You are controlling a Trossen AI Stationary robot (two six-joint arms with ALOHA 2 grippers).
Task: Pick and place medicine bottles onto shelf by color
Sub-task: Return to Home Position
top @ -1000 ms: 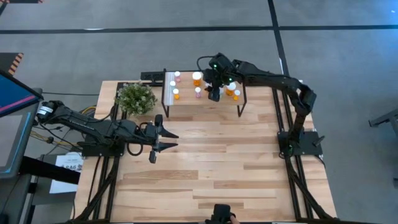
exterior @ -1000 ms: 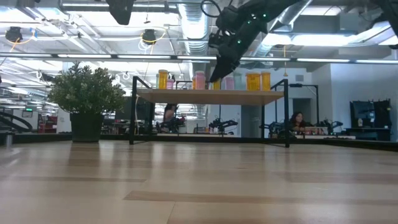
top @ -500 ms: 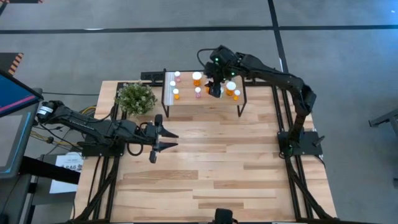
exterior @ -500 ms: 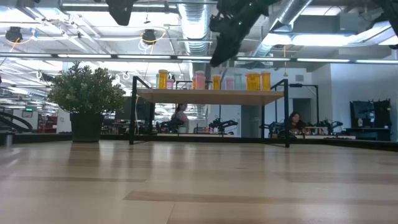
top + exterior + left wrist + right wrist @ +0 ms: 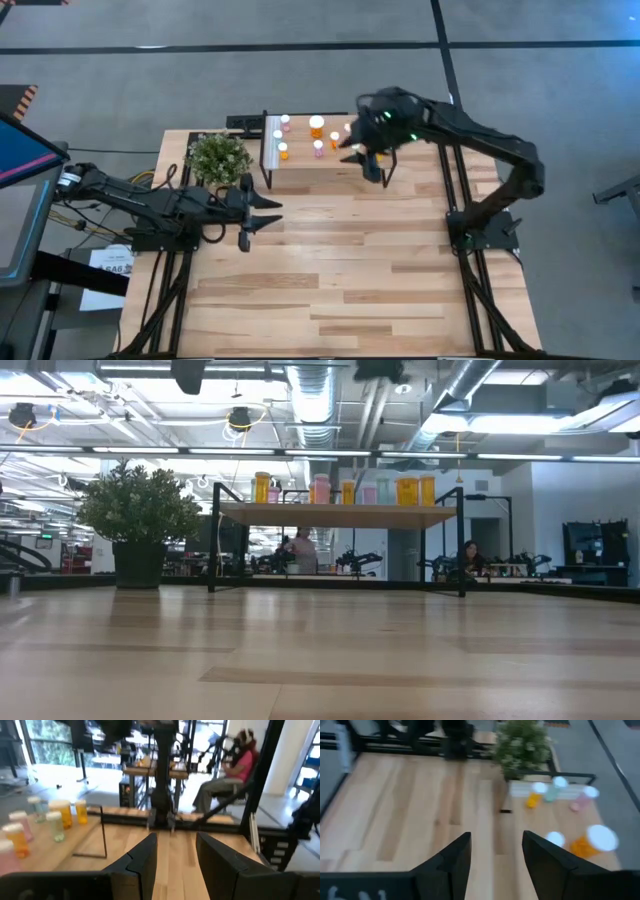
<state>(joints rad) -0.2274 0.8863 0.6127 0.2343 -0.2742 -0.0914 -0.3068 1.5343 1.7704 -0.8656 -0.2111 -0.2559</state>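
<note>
The bottles (image 5: 317, 126) stand on the shelf (image 5: 302, 160) at the far edge of the bench (image 5: 350, 260), all upright with white caps. From table height they read as one row of orange, pink and pale green along the wood top. From above they are scattered, set apart from one another, with bare board along the near edge. The right pincer (image 5: 371, 168) hangs over the shelf's near right corner, close to the black leg (image 5: 390, 172) there, with its fingers spread apart and nothing between them. In the level view only a dark tip shows at the top edge, well above the caps. The left pincer (image 5: 272, 211) is held high over the left part of the bench, pointing across it toward the right, also open and empty (its wrist camera looks along bare planks, with the shelf and bottles off to one side). A plant (image 5: 218, 158) stands at the far left corner, just beside the shelf's white strip (image 5: 273, 135). Forward of the shelf the wood is open from the left pincer across to the right arm's base (image 5: 482, 228) and down to the near edge. Beyond the bench, a person (image 5: 235, 767) sits in the room.
</note>
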